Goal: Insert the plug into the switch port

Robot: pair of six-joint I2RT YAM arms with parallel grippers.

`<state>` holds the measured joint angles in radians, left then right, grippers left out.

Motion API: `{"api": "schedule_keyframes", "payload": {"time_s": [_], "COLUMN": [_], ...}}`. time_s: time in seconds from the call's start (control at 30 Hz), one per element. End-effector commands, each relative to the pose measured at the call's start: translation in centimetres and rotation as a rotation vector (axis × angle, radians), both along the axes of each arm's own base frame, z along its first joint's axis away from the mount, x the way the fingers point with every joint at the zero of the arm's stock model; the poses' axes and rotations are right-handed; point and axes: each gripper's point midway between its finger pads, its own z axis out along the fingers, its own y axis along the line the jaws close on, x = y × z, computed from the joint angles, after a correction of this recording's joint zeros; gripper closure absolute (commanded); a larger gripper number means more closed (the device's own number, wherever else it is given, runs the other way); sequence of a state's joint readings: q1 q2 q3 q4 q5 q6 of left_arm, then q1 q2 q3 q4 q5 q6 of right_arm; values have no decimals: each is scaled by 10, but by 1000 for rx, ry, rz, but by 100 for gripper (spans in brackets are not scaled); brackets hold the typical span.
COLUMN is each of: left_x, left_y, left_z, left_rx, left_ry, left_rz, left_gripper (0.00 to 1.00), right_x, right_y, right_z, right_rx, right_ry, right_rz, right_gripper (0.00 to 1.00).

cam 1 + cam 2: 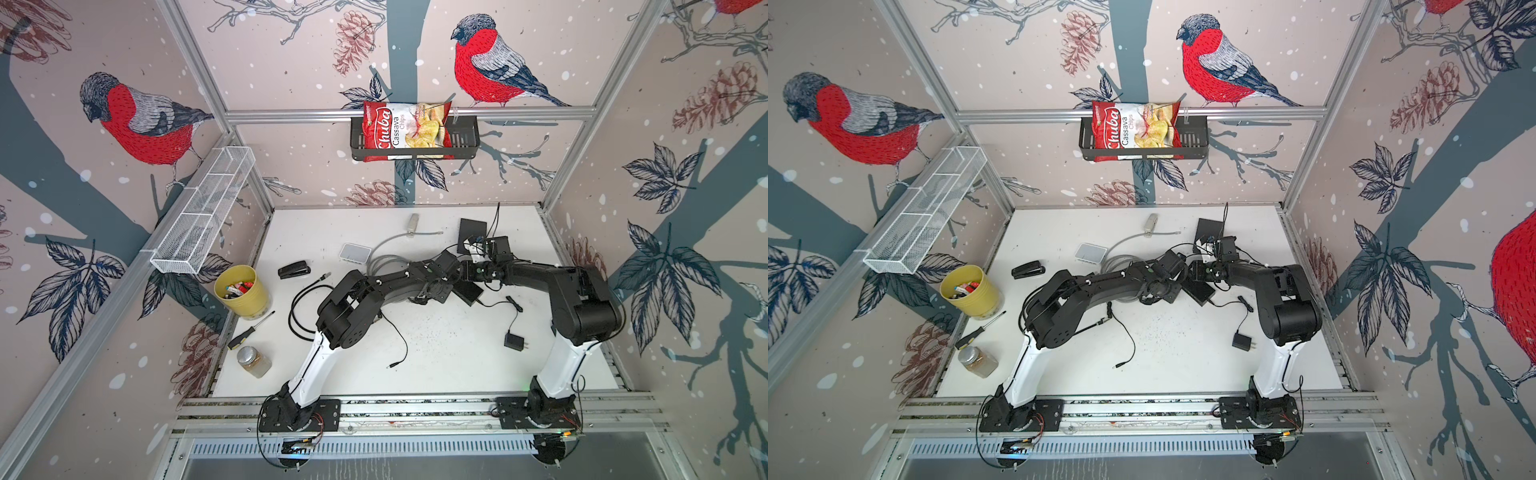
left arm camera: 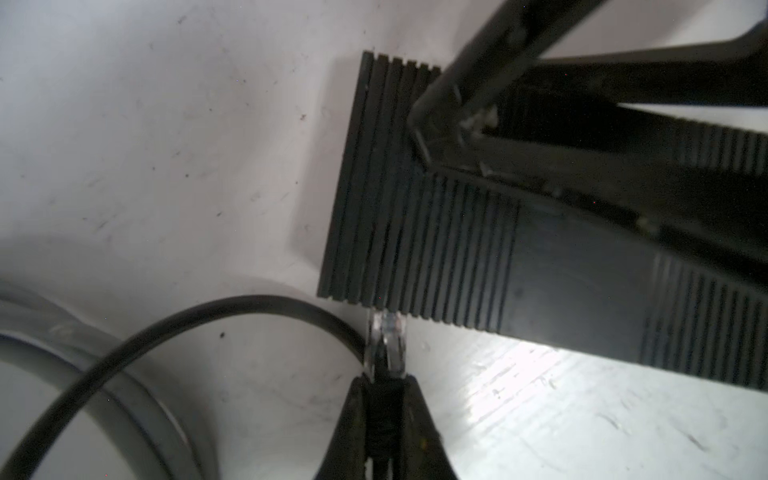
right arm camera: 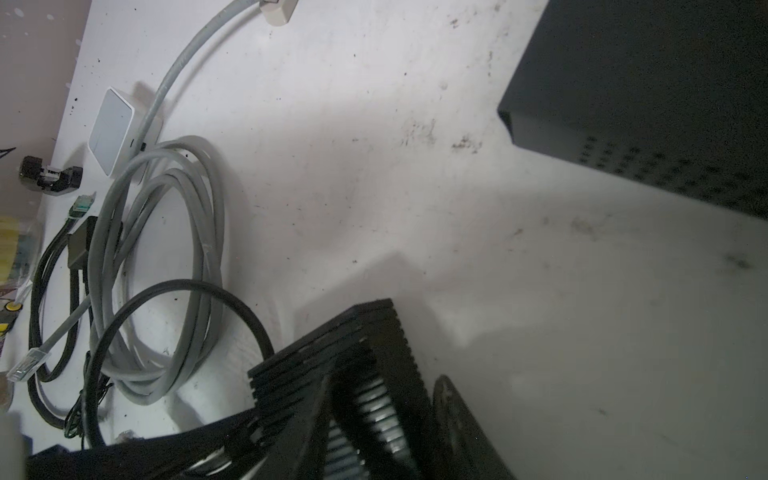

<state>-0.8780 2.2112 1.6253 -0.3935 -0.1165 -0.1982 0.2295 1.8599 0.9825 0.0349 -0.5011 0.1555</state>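
- Wallpaper printed with bullfinches and pinecones is covering the walls inside an aluminium frame, and a white, scuffed tabletop (image 1: 436,370) is serving as the work surface.
- The switch (image 1: 468,294), a black box with a ribbed casing, is lying just toward 3 o'clock of the tabletop's centre in both top views, under the two arms where they meet.
- The plug (image 2: 388,338), a clear connector on a black cable (image 2: 166,326), is meeting the switch's ribbed edge tip-first. Whether it is entering a port cannot be told.
- On the back wall at 12 o'clock, a red chips bag (image 1: 405,131) is leaning in a black basket (image 1: 467,143). A white mesh shelf (image 1: 199,216) is hanging on the side wall toward 10 o'clock.
- A yellow cup (image 1: 242,293) holding small items is standing at 9 o'clock, with a stapler (image 1: 294,270) lying near it toward 10 o'clock.
- A screwdriver (image 1: 249,331) and a jar (image 1: 253,362) are lying at 8 o'clock.
- A white box (image 1: 355,252) is sitting toward 11 o'clock, beside a coiled grey cable (image 3: 166,249).
- A second black box (image 1: 472,235) is lying toward 1 o'clock, and a power adapter (image 1: 514,340) toward 4 o'clock.
- The left gripper (image 2: 384,384) is pressing its fingers (image 2: 353,419) together on the black boot just behind the plug.
- The right gripper (image 3: 349,399) is holding its fingers partly apart, one on either side of the switch, clamping the casing between them.
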Motion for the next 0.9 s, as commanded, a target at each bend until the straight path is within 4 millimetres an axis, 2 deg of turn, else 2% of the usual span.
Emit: {"api": "schedule_keyframes", "payload": {"time_s": [0.0,0.63,0.87], "left_x": [4,11,23], "left_y": [0,1,-1], "left_z": [11,4,14], "left_rx": [4,40,32], "left_ry": [-42,-67,-84], "left_rz": [-58,-141,-160], "left_gripper": [93,93,93], "right_x": [-5,-9,-16], "right_y": [-1,8,8], "right_z": [-7,-8,-8], "right_rx": [-32,37,33], "right_ry": [28,41,34], "right_rz": [12,51,75], "right_gripper": [59,60,60]}}
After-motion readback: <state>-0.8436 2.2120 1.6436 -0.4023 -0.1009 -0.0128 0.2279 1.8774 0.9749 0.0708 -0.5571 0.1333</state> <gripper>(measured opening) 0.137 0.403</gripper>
